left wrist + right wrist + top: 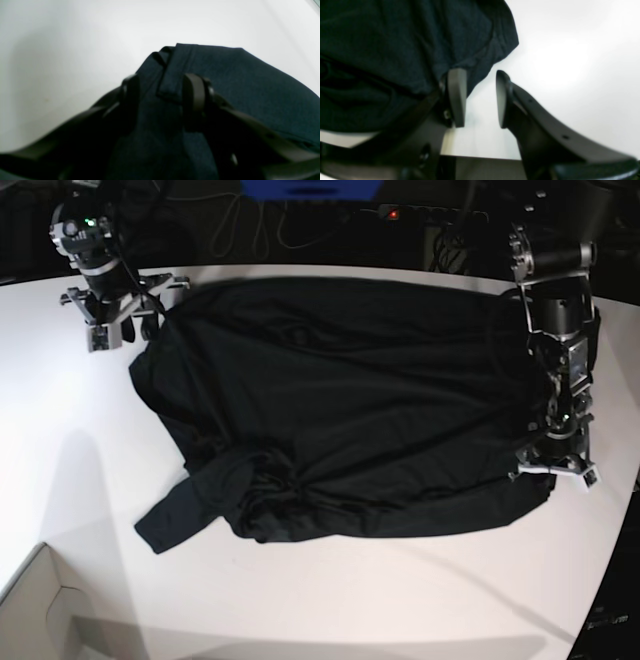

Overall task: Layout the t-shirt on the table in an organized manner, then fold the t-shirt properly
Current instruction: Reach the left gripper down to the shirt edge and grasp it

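Shirt [350, 400] spread across most of the counter [60, 480], dark and mostly flat, far hem running along the far edge. Looked like the layout stage, folding not begun.

Left hand [161, 100] part open over shirt fabric: hemmed strip visible between the fingers [193, 97] in the wrist view. Sat at the right edge of the counter in the base view [555, 465], at the shirt's near-right corner. Probably lined up to take that corner.

Right hand [476, 97] released: clear gap between the pads [456, 95], white counter visible through it. Shirt edge draped just above and behind one pad, nothing between the two. Parked at the far-left corner of the counter in the base view [125, 315], right at the shirt's corner. Likely lined up to take that corner, or just off it; could not tell which.

Trouble spot: near-left part of the shirt bunched, a sleeve [185, 505] twisted and trailing toward the near-left corner, wrinkles fanning out from it. Judged that needs flattening before any fold.

Cardboard box [45, 610] corner poking in at the near-left edge, well apart from the shirt.
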Controlling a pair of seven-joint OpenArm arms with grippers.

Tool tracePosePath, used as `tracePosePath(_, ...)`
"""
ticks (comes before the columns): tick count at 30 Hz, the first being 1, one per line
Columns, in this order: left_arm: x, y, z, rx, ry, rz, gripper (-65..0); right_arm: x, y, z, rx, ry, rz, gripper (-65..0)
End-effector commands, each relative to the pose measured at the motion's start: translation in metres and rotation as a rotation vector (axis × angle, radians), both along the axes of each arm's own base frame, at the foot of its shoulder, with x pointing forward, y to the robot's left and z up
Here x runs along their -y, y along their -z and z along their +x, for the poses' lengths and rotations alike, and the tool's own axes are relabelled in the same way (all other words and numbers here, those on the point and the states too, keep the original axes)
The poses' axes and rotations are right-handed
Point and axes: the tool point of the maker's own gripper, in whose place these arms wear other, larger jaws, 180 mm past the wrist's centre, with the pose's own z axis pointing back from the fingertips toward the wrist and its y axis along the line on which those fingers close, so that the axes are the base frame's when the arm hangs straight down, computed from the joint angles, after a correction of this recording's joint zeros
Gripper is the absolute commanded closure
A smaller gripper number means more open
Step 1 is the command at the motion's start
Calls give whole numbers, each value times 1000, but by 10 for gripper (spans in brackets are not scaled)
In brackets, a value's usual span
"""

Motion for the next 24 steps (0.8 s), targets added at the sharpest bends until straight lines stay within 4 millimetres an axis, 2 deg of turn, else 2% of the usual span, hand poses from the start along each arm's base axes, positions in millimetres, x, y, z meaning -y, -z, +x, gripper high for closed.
tracePosePath(1,-7,-25,16,67,0,25,-272,0,-9,5,42,-8,1,-207)
tracePosePath(5,-4,-29,21,75,7,25,-272,0,-9,5,42,-8,1,-207)
tracePosePath(11,13,-31,30,67,68,49,-271,0,-9,5,39,-7,0,-207)
tracePosePath(24,6,-31,28,66,49,51,-270,0,-8,3,34,-8,1,-207)
